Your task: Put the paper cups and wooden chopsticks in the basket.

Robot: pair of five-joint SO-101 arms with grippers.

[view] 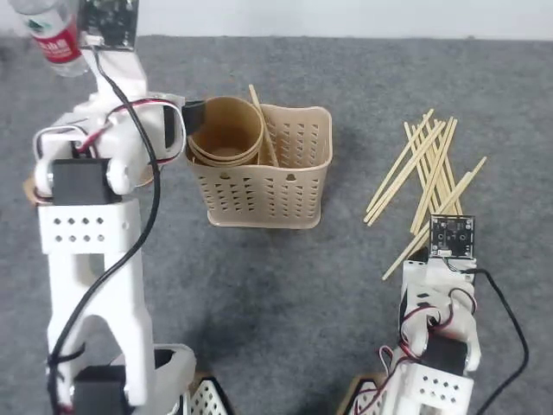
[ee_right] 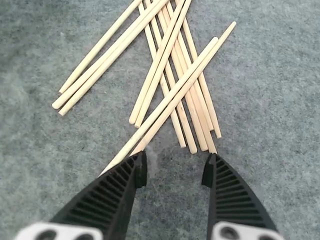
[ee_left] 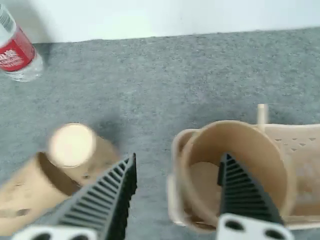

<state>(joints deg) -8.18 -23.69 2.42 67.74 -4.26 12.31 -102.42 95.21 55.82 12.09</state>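
A stack of brown paper cups [view: 226, 130] stands in the left end of the beige basket [view: 294, 186], with one chopstick [view: 263, 125] leaning beside it. My left gripper [ee_left: 179, 160] is open over the stack's rim [ee_left: 227, 132], one finger inside the cup and one outside. Another paper cup [ee_left: 60, 165] lies on its side on the carpet beside the basket, mostly hidden under the left arm in the high view. Several wooden chopsticks [view: 429, 169] lie scattered at the right. My right gripper [ee_right: 175, 162] is open just short of the near ends of the chopsticks [ee_right: 172, 85].
A plastic water bottle [view: 52, 35] stands at the far left corner of the grey carpet. The right part of the basket holds only the leaning chopstick. Bare carpet separates the basket from the chopstick pile.
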